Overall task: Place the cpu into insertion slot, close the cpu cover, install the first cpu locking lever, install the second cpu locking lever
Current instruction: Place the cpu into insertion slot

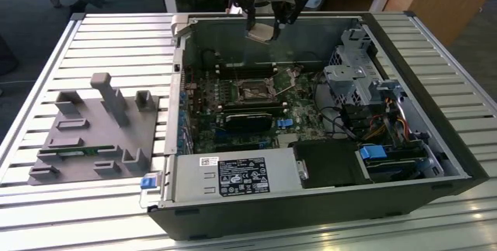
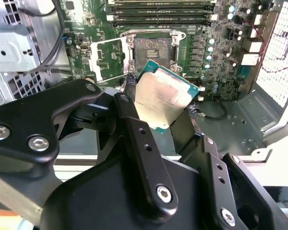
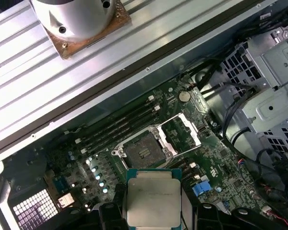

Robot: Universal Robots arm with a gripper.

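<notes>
1. Pincer [image 1: 262, 28] is clamped on the cpu [image 1: 261, 34]. One finger [image 2: 134, 120] is on each of two opposite edges.
2. In both wrist views the cpu [image 2: 165, 100] [image 3: 153, 199] shows its silver-grey top. It sits tilted between the fingers.
3. In the exterior view the cpu hangs in the air over the far end of the open case [image 1: 311, 210]. It is well above the board [image 1: 303, 111] and touches nothing but the pincer.
4. The slot [image 1: 252, 92] is mid-board and well apart from the cpu. It is empty, with its contact field bare in both wrist views [image 2: 151, 50] [image 3: 144, 148].
5. The cover [image 2: 105, 57] [image 3: 180, 134] is swung open. It lies flipped out beside the slot on its hinge edge, window frame clear of the socket.
6. Long RAM slots [image 2: 161, 12] run just beside the slot, on the far side in the exterior view.
7. The drive cage [image 1: 353, 73] sits on the exterior view's right inside the case. The power supply [image 1: 233, 175] is along the near edge.
8. The case lies on its side on a slatted metal worktop [image 1: 116, 47].
9. A grey fixture [image 1: 93, 131] with upright posts stands on the worktop on the exterior view's left, just beside the case.
</notes>
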